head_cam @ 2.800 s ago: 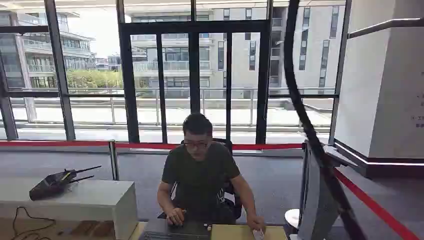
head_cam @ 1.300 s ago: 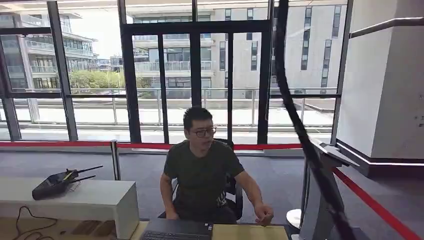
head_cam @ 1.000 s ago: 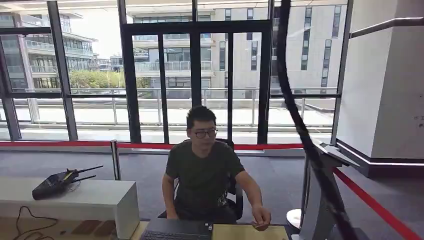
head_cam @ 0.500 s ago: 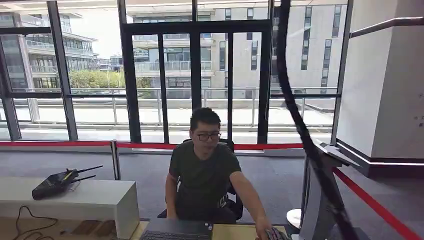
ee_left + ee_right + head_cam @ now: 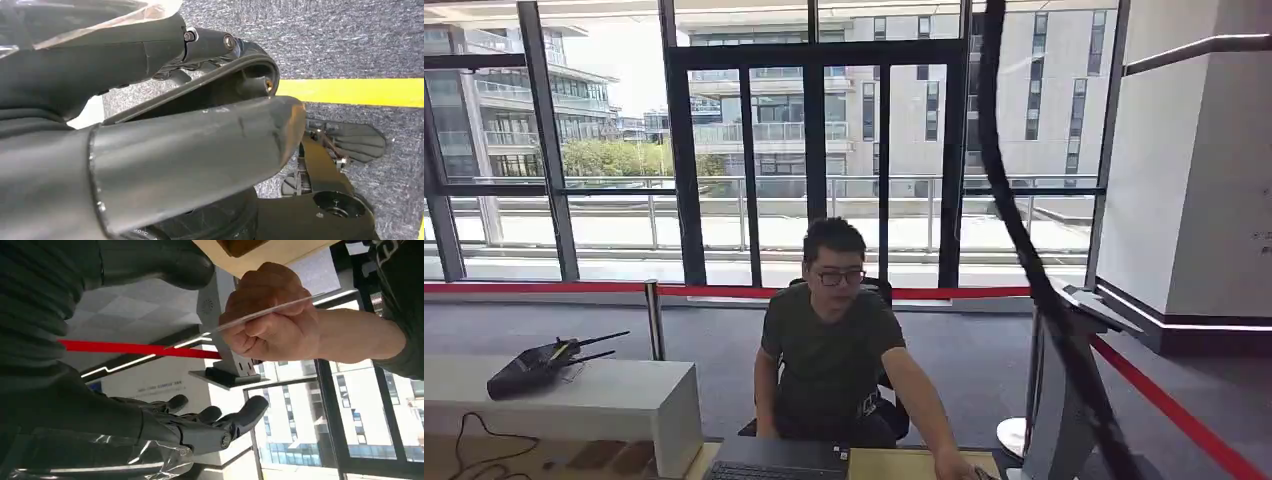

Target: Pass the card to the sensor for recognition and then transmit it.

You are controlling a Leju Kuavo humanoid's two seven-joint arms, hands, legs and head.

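Head view: a person (image 5: 832, 350) sits behind the bench (image 5: 924, 465) at lower centre, one arm reaching down toward the frame's lower right edge; a laptop (image 5: 776, 460) sits at bottom centre, a grey sensor stand (image 5: 1064, 400) at lower right, a router (image 5: 542, 364) on a white counter (image 5: 594, 400) at lower left. Left wrist view: the left hand (image 5: 190, 150) hangs over grey carpet with a yellow line (image 5: 350, 92) at right; whether its fingers are open or curled cannot be told. Right wrist view: the right hand (image 5: 165, 410) holds nothing, its fingers (image 5: 245, 412) spread apart at lower centre, thumb at the top. The card (image 5: 260, 317) is pinched in the person's hand (image 5: 272, 320) at upper centre, apart from the fingers. Judgement: the card looks thin, light, stiff and slick; best pinched flat across its free edge, away from the person's grip, firmly enough not to slide.
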